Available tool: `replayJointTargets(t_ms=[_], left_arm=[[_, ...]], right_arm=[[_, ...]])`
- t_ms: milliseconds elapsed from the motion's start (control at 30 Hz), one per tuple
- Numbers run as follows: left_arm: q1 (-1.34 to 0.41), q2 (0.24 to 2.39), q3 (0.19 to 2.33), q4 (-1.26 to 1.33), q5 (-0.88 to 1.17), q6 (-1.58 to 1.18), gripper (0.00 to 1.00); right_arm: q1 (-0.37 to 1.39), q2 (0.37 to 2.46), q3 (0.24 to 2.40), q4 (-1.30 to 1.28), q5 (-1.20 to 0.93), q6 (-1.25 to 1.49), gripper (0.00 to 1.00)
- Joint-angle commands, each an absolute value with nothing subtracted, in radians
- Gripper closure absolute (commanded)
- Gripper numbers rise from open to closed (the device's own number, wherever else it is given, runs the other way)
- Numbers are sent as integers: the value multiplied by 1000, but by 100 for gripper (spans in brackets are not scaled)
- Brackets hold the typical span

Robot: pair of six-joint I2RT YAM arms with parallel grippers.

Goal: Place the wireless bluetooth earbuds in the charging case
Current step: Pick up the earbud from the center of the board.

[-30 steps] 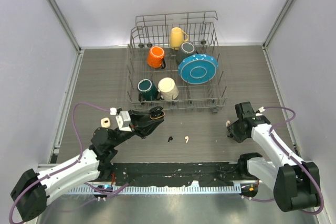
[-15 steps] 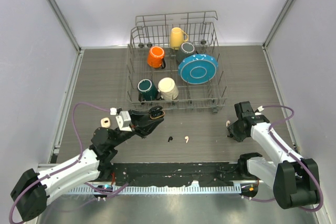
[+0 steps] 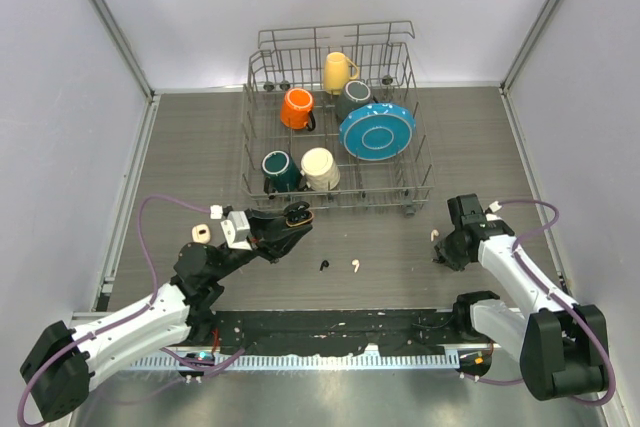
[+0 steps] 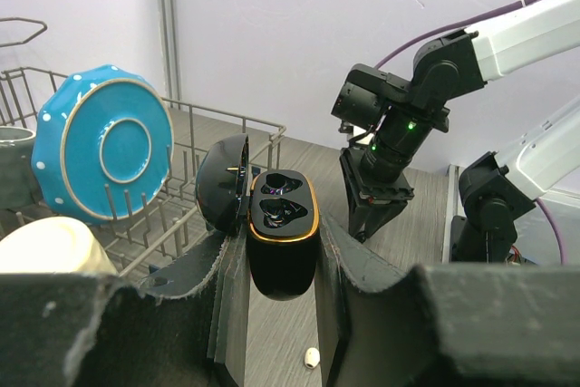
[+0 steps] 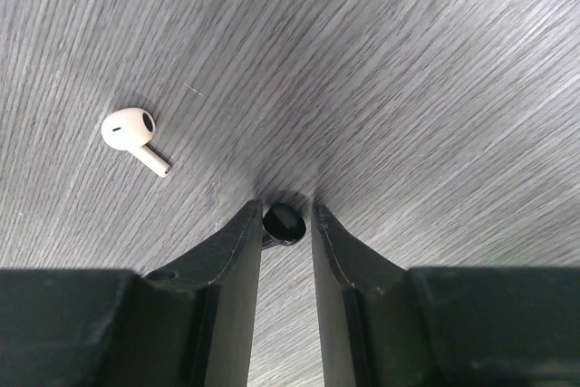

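My left gripper [image 3: 290, 222] is shut on the black charging case [image 4: 281, 233], held above the table with its lid open and both wells showing. My right gripper [image 5: 285, 224] points down at the table on the right. Its fingers stand narrowly open around a black earbud [image 5: 286, 223]; the left finger touches it and a slim gap shows at the right finger. A white earbud [image 5: 134, 138] lies just beside that gripper [image 3: 440, 252]. Another black earbud [image 3: 323, 265] and another white earbud [image 3: 355, 267] lie mid-table.
A wire dish rack [image 3: 412, 162] at the back holds mugs and a blue plate [image 3: 377, 131]. A small pale object [image 3: 201, 233] lies at the left near my left arm. Grey walls close in both sides.
The right gripper's jaws have narrowed around the black earbud. The left arm and the case have not moved.
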State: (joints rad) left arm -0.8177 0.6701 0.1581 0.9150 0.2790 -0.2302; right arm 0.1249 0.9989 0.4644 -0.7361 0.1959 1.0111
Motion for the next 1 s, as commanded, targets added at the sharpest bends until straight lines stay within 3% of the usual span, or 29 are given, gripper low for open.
replayJointTargets(t_ms=[0, 400, 633, 967], left_arm=[[-818, 669, 153, 960, 261, -216, 100], [-818, 667, 155, 951, 259, -221, 100], [-818, 666, 155, 943, 262, -222, 100], [-818, 655, 161, 928, 268, -222, 100]], right_arm=[[123, 1000, 426, -666, 161, 994, 68], [121, 974, 422, -574, 57, 867, 89], [138, 1022, 460, -549, -78, 681, 92], [454, 1153, 586, -634, 133, 692, 94]])
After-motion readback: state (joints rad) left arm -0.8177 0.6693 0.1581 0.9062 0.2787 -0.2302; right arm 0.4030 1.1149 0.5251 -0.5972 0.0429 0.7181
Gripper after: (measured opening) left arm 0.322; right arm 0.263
